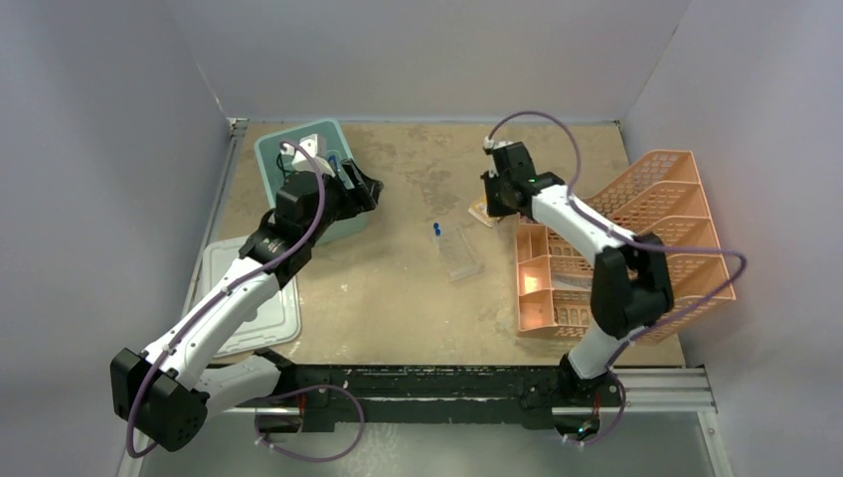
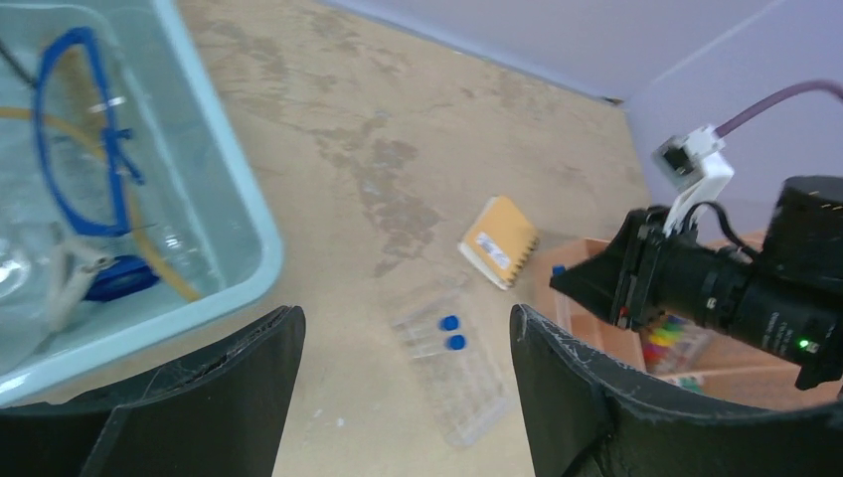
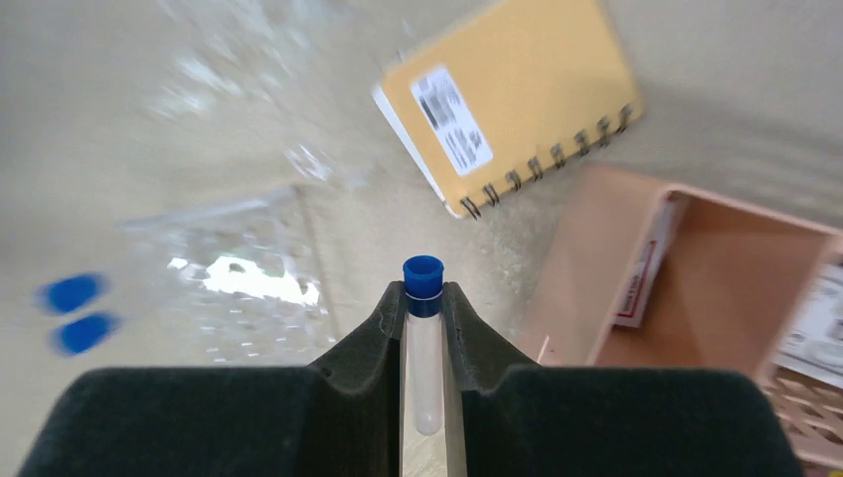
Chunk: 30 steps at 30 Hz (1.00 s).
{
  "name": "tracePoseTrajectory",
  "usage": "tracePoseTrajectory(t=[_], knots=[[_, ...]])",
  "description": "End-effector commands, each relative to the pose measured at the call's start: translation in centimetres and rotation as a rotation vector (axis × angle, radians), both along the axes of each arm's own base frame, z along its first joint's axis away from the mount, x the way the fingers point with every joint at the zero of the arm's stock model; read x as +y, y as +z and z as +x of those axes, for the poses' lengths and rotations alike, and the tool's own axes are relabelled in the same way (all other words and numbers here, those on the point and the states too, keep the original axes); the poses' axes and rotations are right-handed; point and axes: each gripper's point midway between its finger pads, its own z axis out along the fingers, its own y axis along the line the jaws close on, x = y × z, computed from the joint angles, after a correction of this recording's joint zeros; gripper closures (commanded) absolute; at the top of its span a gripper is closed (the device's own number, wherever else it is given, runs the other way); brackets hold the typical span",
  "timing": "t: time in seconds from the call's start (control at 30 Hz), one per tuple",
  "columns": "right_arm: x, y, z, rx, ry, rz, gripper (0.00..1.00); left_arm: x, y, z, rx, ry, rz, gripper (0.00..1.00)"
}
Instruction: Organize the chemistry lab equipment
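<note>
Table point(image 1: 398, 298): tan, stained top that carries everything.
Orange tray point(image 1: 686, 199): on the right side, tiers stepping up to the right.
Teal tub point(image 1: 260, 159): far left; blue goggles point(image 2: 84, 149) and amber tubing point(image 2: 149, 253) lie inside.
Right arm: elbow raised over the tray, forearm reaching to its far-left corner, wrist tipped down.
Left arm: stretched to the tub's right edge, wrist facing the table middle.
Left gripper point(image 2: 408, 388): fingers spread wide, nothing between them.
Right gripper point(image 3: 423, 298): clenched on the held tube point(image 3: 423, 338).
Clear rack point(image 1: 460, 255): lying mid-table, between the two grippers.
Notebook point(image 3: 507, 99): flat on the table, just beyond the tray corner.
Held tube, position: pinched between the fingers, its blue cap just above the tips.
Held tube, axis: crosswise to the fingers, cap end towards the wrist camera.
Racked tubes point(image 2: 449, 333): two blue caps at the rack's far end.
</note>
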Motion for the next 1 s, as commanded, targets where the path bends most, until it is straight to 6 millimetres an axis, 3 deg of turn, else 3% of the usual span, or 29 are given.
tracePoseTrajectory(t=[0.0,0.23,0.37,0.5,0.67,0.8,0.97], knots=[[1.6,9.6,1.7,-0.280,-0.036,0.192,0.90,-3.7,4.4,-0.5,-0.139,-0.175,-0.149,0.26],[5.0,18.4,-0.4,-0.428,-0.003,0.540,0.89,-8.8,5.8,-1.5,-0.170,-0.328,-0.244,0.26],[6.8,22.0,-2.0,-0.454,0.025,0.730,0.89,-12.7,6.9,-2.4,-0.177,-0.428,-0.300,0.28],[7.8,24.9,-3.2,-0.471,0.054,0.858,0.89,-15.2,7.4,-2.8,-0.168,-0.502,-0.334,0.32],[8.7,26.5,-4.4,-0.452,0.095,0.939,0.89,-17.2,8.3,-3.8,-0.187,-0.592,-0.413,0.33],[9.3,27.3,-5.1,-0.430,0.115,0.997,0.88,-17.7,8.7,-3.7,-0.182,-0.601,-0.439,0.36],[9.8,27.7,-5.8,-0.407,0.138,1.044,0.88,-18.3,8.9,-3.7,-0.176,-0.625,-0.462,0.51]])
